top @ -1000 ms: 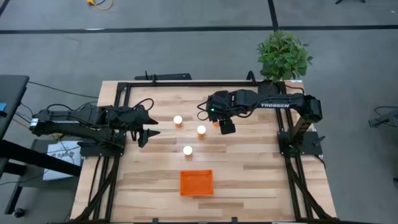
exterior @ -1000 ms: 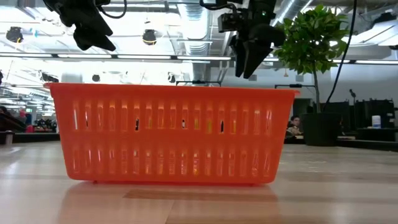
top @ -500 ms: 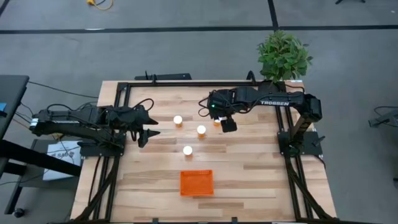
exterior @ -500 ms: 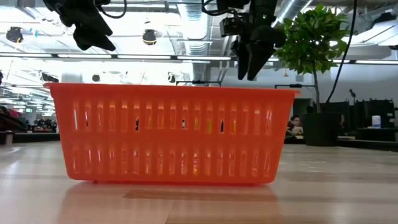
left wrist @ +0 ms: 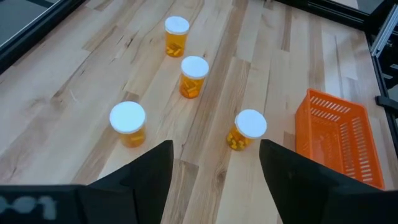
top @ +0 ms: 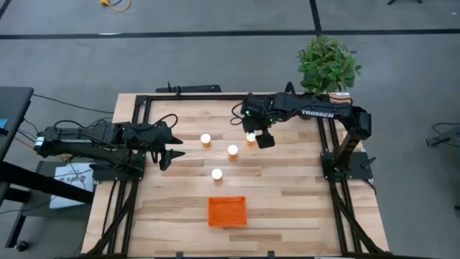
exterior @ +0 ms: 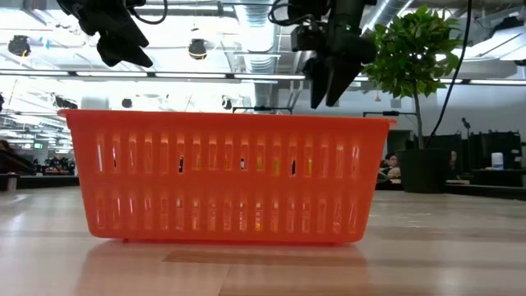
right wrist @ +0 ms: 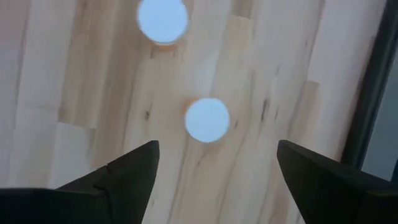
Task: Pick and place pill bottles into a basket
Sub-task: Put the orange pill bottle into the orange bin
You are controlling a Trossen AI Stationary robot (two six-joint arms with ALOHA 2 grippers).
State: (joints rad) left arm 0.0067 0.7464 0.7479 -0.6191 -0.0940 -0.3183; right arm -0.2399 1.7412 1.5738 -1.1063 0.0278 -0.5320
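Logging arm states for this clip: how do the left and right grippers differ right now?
The left gripper waits near the table's left edge, away from the bottles; the right gripper hangs directly over the pill bottle nearest the plant. Both are open and empty, fingers spread in their wrist views.

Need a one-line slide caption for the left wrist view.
Four capped pill bottles stand on the table beside the orange basket, beyond the open left gripper.
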